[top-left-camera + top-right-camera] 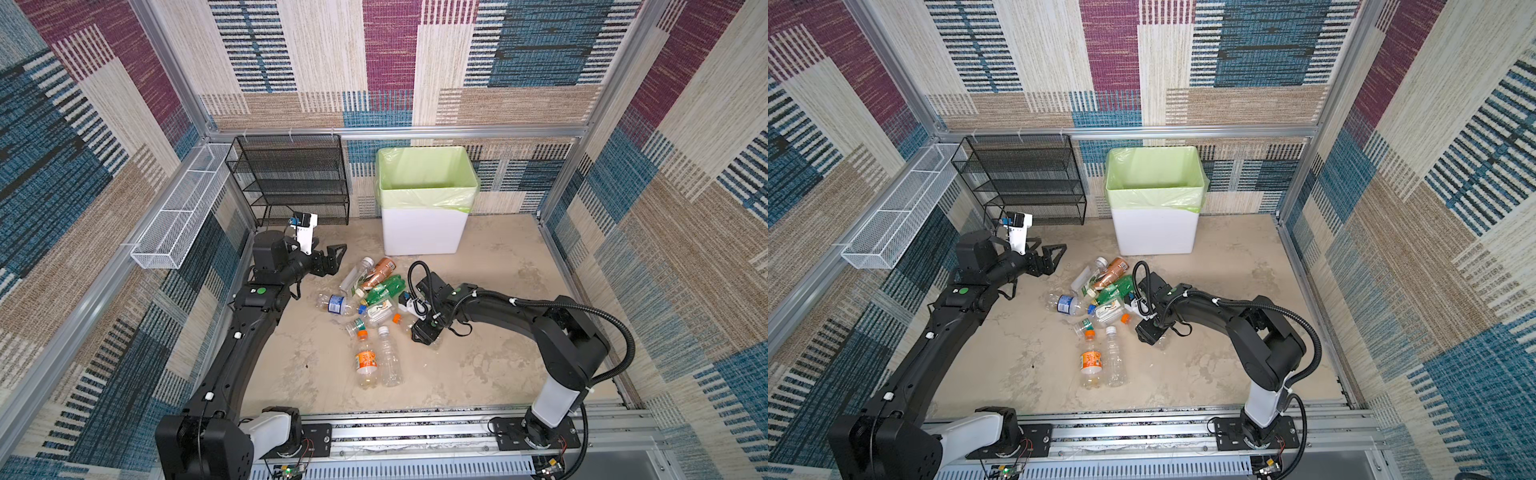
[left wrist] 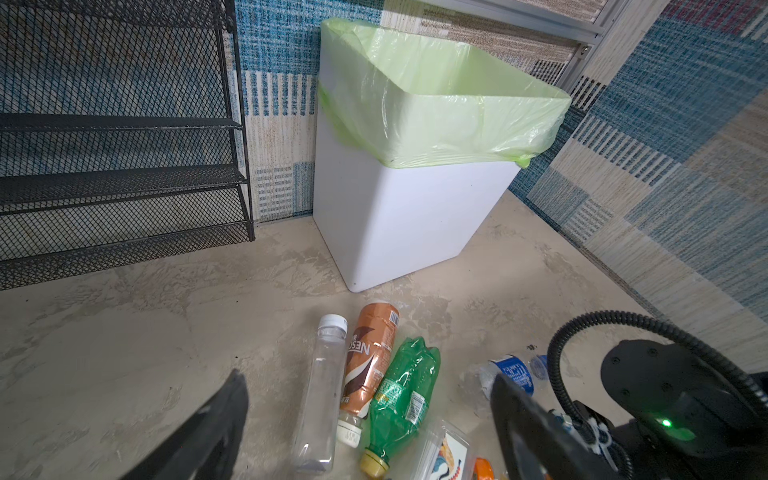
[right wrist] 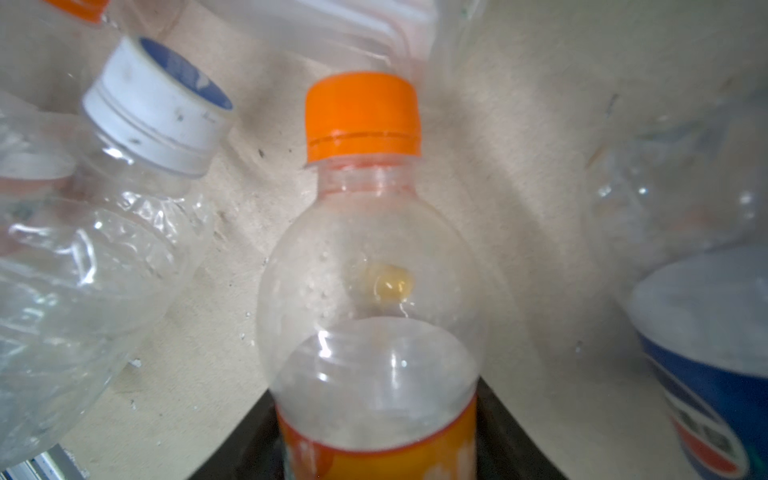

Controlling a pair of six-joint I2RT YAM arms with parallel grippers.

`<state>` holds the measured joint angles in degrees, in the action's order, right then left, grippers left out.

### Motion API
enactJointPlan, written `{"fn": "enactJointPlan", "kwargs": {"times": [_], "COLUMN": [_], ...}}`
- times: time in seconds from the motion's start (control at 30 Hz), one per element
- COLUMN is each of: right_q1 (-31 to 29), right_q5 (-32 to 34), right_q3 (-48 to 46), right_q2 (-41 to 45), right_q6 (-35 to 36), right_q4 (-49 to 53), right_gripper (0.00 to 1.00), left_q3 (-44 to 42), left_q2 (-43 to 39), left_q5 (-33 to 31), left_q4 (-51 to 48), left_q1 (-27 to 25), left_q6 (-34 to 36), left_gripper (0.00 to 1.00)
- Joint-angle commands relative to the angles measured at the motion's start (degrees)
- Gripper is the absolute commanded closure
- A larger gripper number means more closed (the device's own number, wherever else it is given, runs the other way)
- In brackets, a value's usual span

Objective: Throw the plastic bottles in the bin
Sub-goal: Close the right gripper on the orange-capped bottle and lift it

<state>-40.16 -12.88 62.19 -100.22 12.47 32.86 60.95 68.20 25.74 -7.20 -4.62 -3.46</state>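
**Orange-capped bottle in right claw's reach**

The orange-capped bottle [image 3: 370, 270] lies on the surface [image 1: 498, 353] at the edge of the heap of bottles [image 1: 376, 299]. Its labelled waist sits between the jaws of the right claw [image 3: 376, 415]; I cannot tell whether they pinch it. The bottle is thin clear plastic: light, slick and easily dented, so the waist is the best hold. The left claw [image 1: 326, 257] gapes wide and empty. The bin [image 1: 424, 232] stands at the rear wall.

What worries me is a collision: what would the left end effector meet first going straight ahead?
Probably the brown bottle or clear bottle lying just ahead of the left end effector; if it passes above them, the bin. Height is unclear.
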Motion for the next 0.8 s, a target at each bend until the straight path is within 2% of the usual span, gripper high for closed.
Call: {"fn": "enactJointPlan", "kwargs": {"times": [0.0,0.2,0.4,0.77], "right_q1": [-0.09,-0.09,0.08,0.52], "right_q5": [0.56,0.57,2.38,1.91], "right_q3": [-0.58,-0.72,-1.39,-2.92], "right_q2": [0.90,1.76,3.02,4.45], "right_q6": [0.28,0.19,0.54,-0.45], "right_q4": [-1.84,-2.37,-2.20,-3.95], "right_gripper": [0.40,0.44,0.45,0.45], "left_q3": [-0.03,-0.08,-0.04,-0.04], "left_q2": [-0.13,-0.03,0.09,-0.18], "left_q5": [0.15,0.20,0.19,-0.06], "left_q4": [0.11,0.17,0.17,0.09], "left_q1": [0.05,0.05,0.05,0.05], "left_q6": [0.38,0.30,0.25,0.47], "left_gripper": [0.08,0.08,0.08,0.08]}}
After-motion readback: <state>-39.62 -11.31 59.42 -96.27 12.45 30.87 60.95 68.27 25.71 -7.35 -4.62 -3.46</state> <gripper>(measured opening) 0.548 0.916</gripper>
